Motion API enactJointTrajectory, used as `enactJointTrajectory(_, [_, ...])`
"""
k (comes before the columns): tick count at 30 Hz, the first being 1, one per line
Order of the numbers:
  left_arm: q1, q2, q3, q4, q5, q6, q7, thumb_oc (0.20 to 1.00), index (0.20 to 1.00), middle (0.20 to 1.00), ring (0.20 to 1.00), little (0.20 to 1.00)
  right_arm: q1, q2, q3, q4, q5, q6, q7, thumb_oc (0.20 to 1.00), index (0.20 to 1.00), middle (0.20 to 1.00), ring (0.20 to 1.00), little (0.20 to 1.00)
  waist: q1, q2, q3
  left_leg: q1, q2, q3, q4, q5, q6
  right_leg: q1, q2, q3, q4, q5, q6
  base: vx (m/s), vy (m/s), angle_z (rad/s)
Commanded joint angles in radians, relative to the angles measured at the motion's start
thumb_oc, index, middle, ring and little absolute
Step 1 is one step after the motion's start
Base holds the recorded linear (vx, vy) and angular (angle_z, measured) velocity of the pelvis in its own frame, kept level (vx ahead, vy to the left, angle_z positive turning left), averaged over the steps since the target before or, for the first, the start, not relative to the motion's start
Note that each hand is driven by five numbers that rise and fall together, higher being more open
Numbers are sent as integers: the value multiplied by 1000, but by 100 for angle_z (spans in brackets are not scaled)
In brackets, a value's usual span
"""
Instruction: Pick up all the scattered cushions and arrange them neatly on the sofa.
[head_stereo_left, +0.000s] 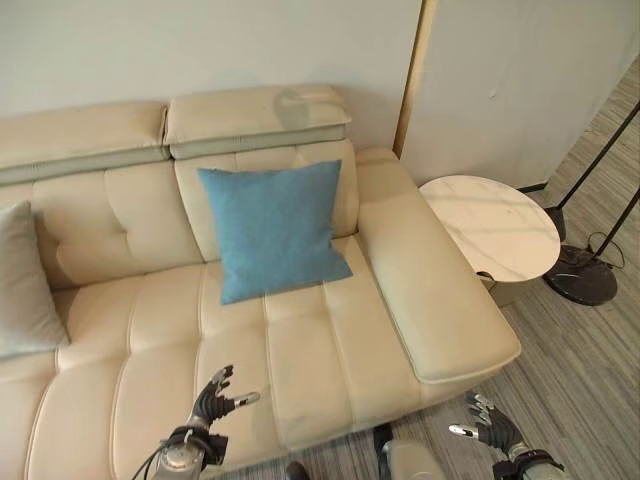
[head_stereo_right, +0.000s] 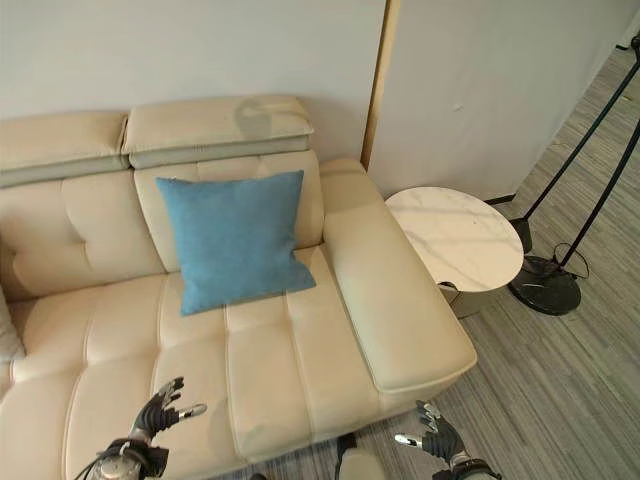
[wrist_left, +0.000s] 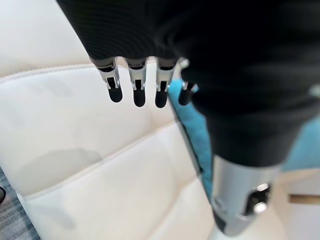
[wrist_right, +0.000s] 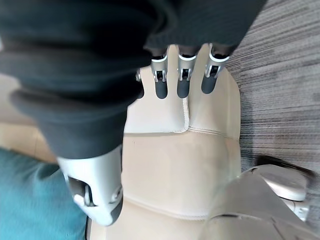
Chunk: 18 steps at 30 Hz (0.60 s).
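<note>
Blue cushion (head_stereo_left: 272, 228) upright on cream sofa (head_stereo_left: 330, 350); left hand (head_stereo_left: 213, 398), right hand (head_stereo_left: 488, 424) fingers relaxed, empty.

A living room: cream leather sofa (head_stereo_left: 300, 340), round marble side table (head_stereo_left: 490, 228), floor-lamp bases (head_stereo_left: 582, 275) on grey carpet.

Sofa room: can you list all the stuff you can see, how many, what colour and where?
Sofa: one, cream, along the wall.
Blue cushion: one, upright against the sofa back, near the armrest.
Grey cushion: one, on the sofa's far left end.
Side table: one, round, white marble top, beside the armrest.
Lamp bases: two, black, on the grey floor past the table.
Left hand: open, holding nothing, over the seat's front edge.
Right hand: open, holding nothing, over the floor by the sofa corner.
</note>
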Motion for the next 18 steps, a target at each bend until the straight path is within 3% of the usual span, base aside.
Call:
enactJointTrajectory(1, [-7,23,27,-16,35,-22,23,1000,1000,1000,1000,1000,-27,3,-13,-44,-10,-22,-41,1000,1000,1000,1000,1000,34,-46,5,-77,-14,-83,-7,31,-109,259,53,5,-372,-57,-72,-212,-234,-8])
enactJointTrajectory(3, [-3,16,21,-11,33,-23,27,1000,1000,1000,1000,1000,-28,-5,-10,-35,-3,-28,-52,1000,1000,1000,1000,1000,46,-50,7,-129,10,-82,9,72,-130,285,86,32,-502,-94,-100,-249,-256,-12])
enactJointTrajectory(7, [-19,16,8,-22,34,-25,25,1000,1000,1000,1000,1000,-20,-32,-16,-63,4,-31,-55,1000,1000,1000,1000,1000,39,-46,39,-197,43,-122,26,120,-177,279,97,28,-579,-64,-116,-259,-149,5])
enactJointTrajectory(9, [-19,13,-3,-26,41,-29,19,1000,1000,1000,1000,1000,-16,-44,-21,-79,5,-34,-56,1000,1000,1000,1000,1000,29,-56,42,-187,18,-170,80,54,-157,257,79,19,-589,-36,-115,-287,-54,23])
enactJointTrajectory(10, [-12,9,-4,-27,42,-30,16,1000,1000,1000,1000,1000,-14,-51,-21,-82,5,-36,-59,1000,1000,1000,1000,1000,24,-72,38,-173,-14,-222,164,-19,-144,248,56,22,-601,-10,-113,-196,-30,13])
enactJointTrajectory(11, [-12,9,-4,-27,42,-30,16,1000,1000,1000,1000,1000,-14,-51,-21,-82,5,-36,-59,1000,1000,1000,1000,1000,24,-71,36,-177,-13,-222,165,-18,-144,245,58,22,-602,-7,-114,-176,-12,1])
enactJointTrajectory(12, [-3,0,0,-23,34,-31,10,1000,1000,1000,1000,1000,-17,-56,-15,-85,3,-37,-54,1000,1000,1000,1000,1000,23,-77,30,-136,-40,-270,203,-86,-136,239,51,33,-612,6,-115,-78,21,2])
enactJointTrajectory(14, [4,2,2,-22,35,-36,9,1000,1000,1000,1000,1000,-11,-52,-14,-73,-10,-37,-52,1000,1000,1000,1000,1000,14,-59,0,-50,-42,-269,126,-92,-132,241,65,24,-637,13,-113,-27,76,-5])
enactJointTrajectory(18, [8,16,3,-37,43,-39,6,1000,1000,1000,1000,1000,7,-50,-12,-64,-19,-35,-49,1000,1000,1000,1000,1000,9,-60,-19,-7,-37,-260,60,-79,-137,257,62,8,-666,27,-108,5,74,13])
